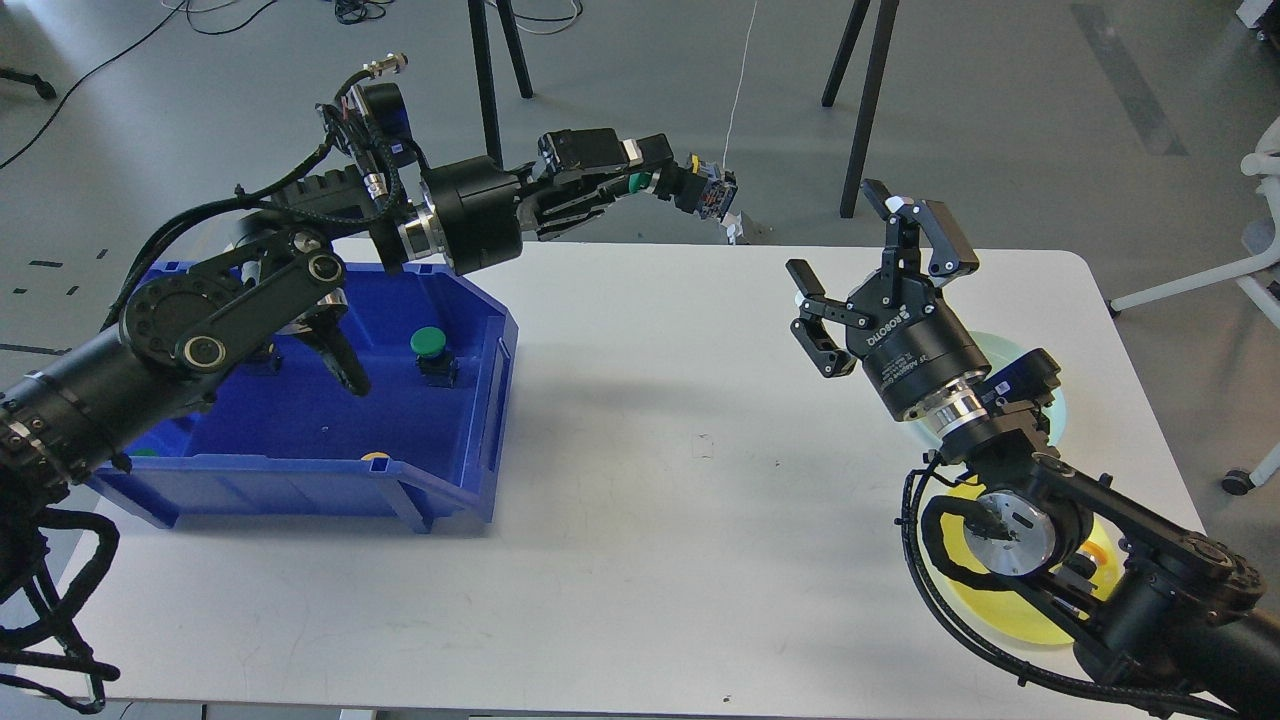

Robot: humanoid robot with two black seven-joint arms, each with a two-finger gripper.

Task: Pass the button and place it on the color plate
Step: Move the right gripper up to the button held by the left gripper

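Note:
My left gripper [662, 181] is shut on a green button [700, 190], held out above the far table edge with the button's dark base pointing right. My right gripper [862, 250] is open and empty, raised above the table and apart from the button, to its right. A pale green plate [1045, 385] and a yellow plate [975, 600] lie at the right, mostly hidden by my right arm. A yellow button [1100, 553] shows on the yellow plate. A blue bin [300, 470] at left holds another green button [430, 350].
The bin's front wall half hides a yellow button [376, 457] and a green one [143, 452]. Black stand legs [865, 100] and a cable plug [745, 228] are beyond the far table edge. White table [650, 480] lies between bin and plates.

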